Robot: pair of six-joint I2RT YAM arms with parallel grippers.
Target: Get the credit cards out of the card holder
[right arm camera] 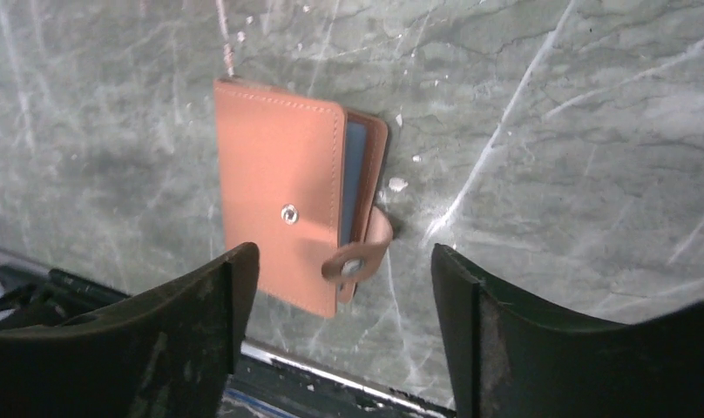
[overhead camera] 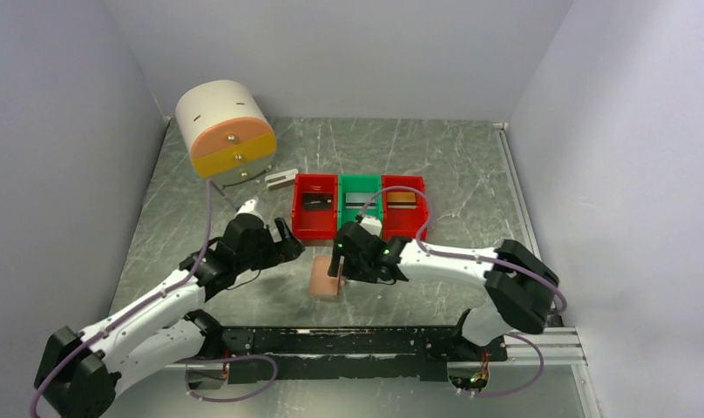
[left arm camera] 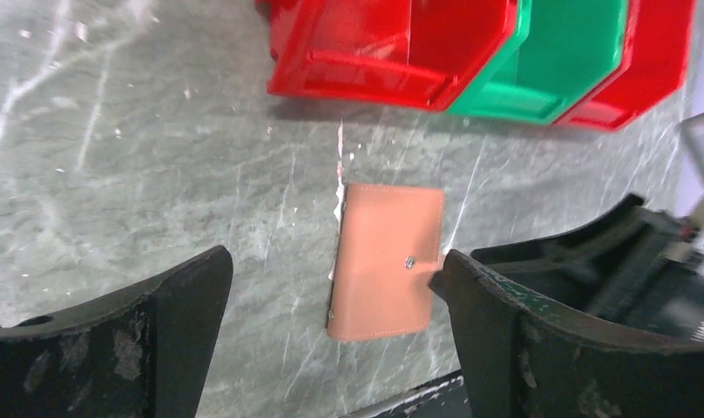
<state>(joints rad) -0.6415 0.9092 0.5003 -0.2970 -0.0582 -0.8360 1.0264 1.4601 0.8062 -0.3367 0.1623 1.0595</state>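
- Lying flat on the scratched grey table (overhead camera: pixel 470 174), just in front of the bins, the card holder (right arm camera: pixel 283 235) is folded shut. Its strap tab (right arm camera: pixel 359 252) is unsnapped and curls free.
- Above it, the left gripper (left arm camera: pixel 331 261) has its jaws spread wide and grips nothing.
- The right gripper (right arm camera: pixel 344 261) is likewise parted and empty, over the strap end.
- A black card (overhead camera: pixel 316 200) lies in the left red bin (overhead camera: pixel 314 230), a grey-white card (overhead camera: pixel 359 202) in the green bin (overhead camera: pixel 359 179), and a gold-brown card (overhead camera: pixel 401 198) in the right red bin (overhead camera: pixel 403 180) (any print is too small to read).
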